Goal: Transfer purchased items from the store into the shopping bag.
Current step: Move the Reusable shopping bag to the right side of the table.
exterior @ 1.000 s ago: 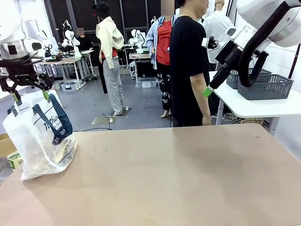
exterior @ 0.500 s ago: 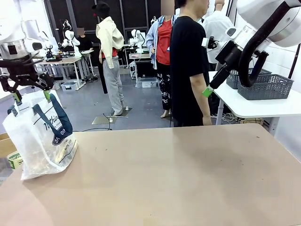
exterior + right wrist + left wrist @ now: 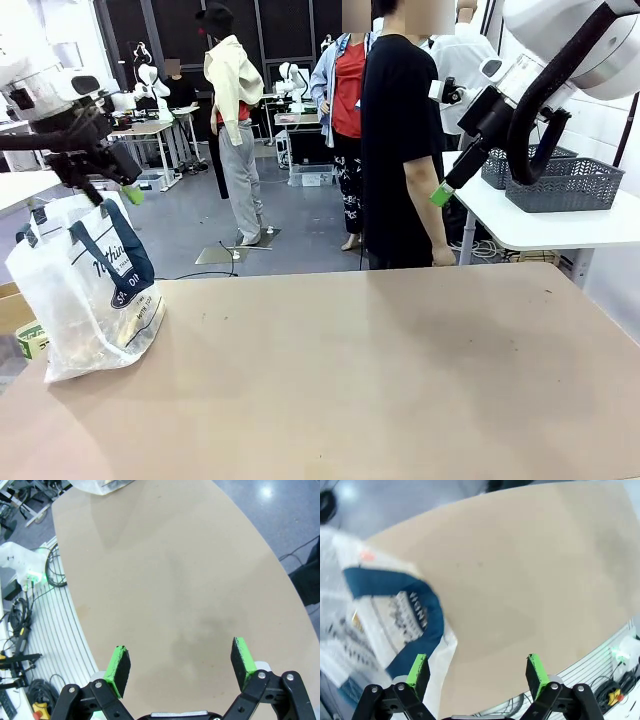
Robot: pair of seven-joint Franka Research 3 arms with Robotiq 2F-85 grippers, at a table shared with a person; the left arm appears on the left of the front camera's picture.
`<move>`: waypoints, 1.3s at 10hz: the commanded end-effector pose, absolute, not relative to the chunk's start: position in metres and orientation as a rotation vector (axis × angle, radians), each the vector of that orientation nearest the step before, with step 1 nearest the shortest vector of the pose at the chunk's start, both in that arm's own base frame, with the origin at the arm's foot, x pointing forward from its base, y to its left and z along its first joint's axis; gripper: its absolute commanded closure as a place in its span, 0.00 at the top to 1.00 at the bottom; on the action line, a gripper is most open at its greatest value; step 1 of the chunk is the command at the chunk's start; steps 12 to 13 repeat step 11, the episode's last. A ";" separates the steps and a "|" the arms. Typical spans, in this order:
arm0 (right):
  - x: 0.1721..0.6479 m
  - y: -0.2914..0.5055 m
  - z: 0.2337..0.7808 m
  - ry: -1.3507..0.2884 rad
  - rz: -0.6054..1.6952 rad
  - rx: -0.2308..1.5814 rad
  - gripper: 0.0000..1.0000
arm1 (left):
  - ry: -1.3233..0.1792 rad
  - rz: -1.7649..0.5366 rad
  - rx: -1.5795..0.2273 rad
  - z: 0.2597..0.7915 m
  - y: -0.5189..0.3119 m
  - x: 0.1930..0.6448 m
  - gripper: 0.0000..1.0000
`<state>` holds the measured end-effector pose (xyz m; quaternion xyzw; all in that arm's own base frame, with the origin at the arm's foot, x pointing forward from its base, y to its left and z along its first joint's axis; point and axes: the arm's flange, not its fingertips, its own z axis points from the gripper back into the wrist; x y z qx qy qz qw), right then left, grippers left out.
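The shopping bag (image 3: 88, 290), whitish with navy handles and print, stands at the left end of the tan table (image 3: 380, 370). Yellowish shapes of the purchased items show faintly through its plastic; I cannot make them out. My left gripper (image 3: 118, 200) hangs open and empty just above the bag's top. In the left wrist view the bag (image 3: 375, 605) lies left of that open gripper (image 3: 476, 660). My right gripper (image 3: 445, 190) is held high at the right, open and empty. The right wrist view shows it (image 3: 181, 655) over bare table. Two dark grey lattice baskets (image 3: 565, 185) stand on a white side table; I cannot tell whether either is the store.
A person in a black shirt (image 3: 400, 140) stands at the table's far edge, arms down. A brown cardboard box (image 3: 12, 310) and a small green-and-white pack (image 3: 30, 340) sit behind the bag at the left edge. Cables and a floor rail (image 3: 30, 620) run beside the table.
My left gripper has turned and shifted right and slightly up above the bag. The right arm, the bag and the person have stayed put.
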<state>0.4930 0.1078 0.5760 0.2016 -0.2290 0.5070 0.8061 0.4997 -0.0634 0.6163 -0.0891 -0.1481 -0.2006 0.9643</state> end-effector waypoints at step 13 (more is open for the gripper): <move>0.493 0.109 0.576 -0.497 1.069 0.433 1.00 | -0.492 -0.735 -0.390 0.601 -0.048 0.496 1.00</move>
